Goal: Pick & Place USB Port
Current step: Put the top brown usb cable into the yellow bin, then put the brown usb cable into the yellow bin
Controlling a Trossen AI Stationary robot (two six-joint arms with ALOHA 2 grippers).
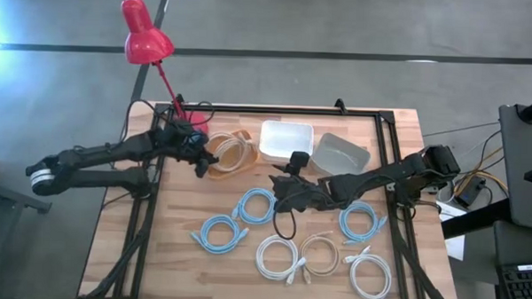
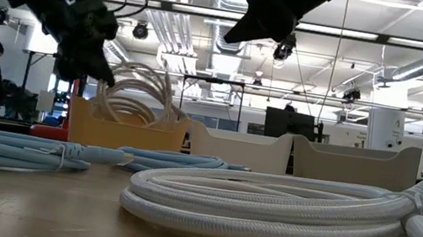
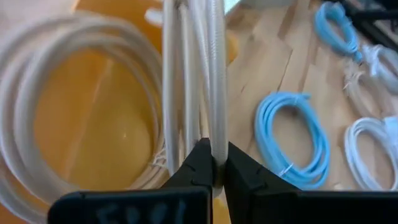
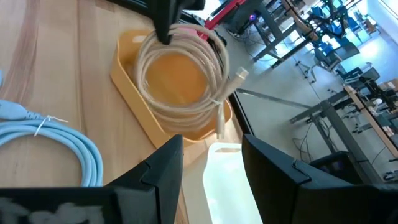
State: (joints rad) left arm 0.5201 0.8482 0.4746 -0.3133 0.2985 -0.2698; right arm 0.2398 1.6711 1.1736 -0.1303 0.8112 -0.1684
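Cable [image 3: 208,74] is hanging over the yellow bin [image 1: 219,166], pinched tight by the left end effector [image 3: 213,169] so it can drop in. Right end effector [image 4: 211,165] is waiting mid-tabletop [image 1: 156,252], fingers apart.

Beige cable coil [image 3: 74,118] blurred and cut off in left wrist view

Beige cable [image 1: 233,152], orange bin [image 1: 214,165], light-blue coils [image 1: 220,232], red lamp [image 1: 146,32].
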